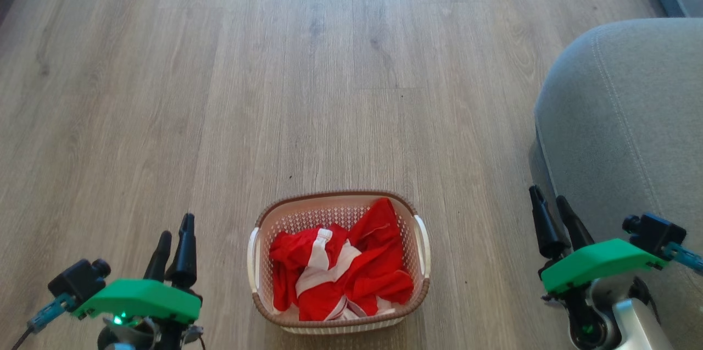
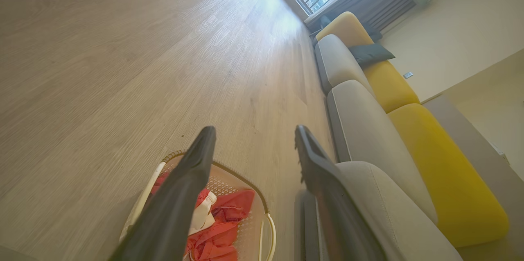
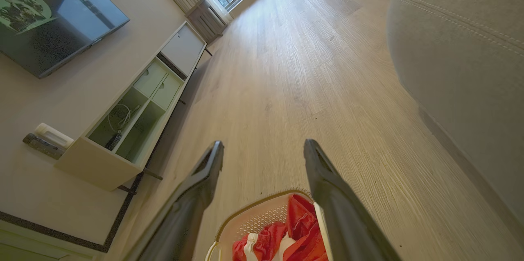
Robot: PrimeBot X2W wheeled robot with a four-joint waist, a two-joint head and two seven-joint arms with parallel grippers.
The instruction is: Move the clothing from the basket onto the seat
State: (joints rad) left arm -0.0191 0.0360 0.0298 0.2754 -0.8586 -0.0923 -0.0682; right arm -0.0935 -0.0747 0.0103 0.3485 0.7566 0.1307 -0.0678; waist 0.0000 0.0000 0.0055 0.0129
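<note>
A cream perforated basket (image 1: 258, 262) with a brown rim stands on the wood floor at the bottom centre of the head view. Crumpled red and white clothing (image 1: 340, 267) fills it. The grey seat (image 1: 626, 119) rises at the right. My left gripper (image 1: 174, 229) hangs open at the lower left, well left of the basket. My right gripper (image 1: 551, 200) stands open at the lower right, in front of the seat's edge. The left wrist view shows the basket (image 2: 258, 228), the clothing (image 2: 221, 232) and the seat (image 2: 368, 138) past open fingers; the right wrist view shows the basket (image 3: 254, 220) and the clothing (image 3: 299, 236).
Wood floor (image 1: 307, 75) stretches ahead. In the left wrist view grey cushions with yellow backs (image 2: 442, 171) run toward a window. A white TV cabinet (image 3: 135, 117) stands under a wall screen (image 3: 45, 11) in the right wrist view.
</note>
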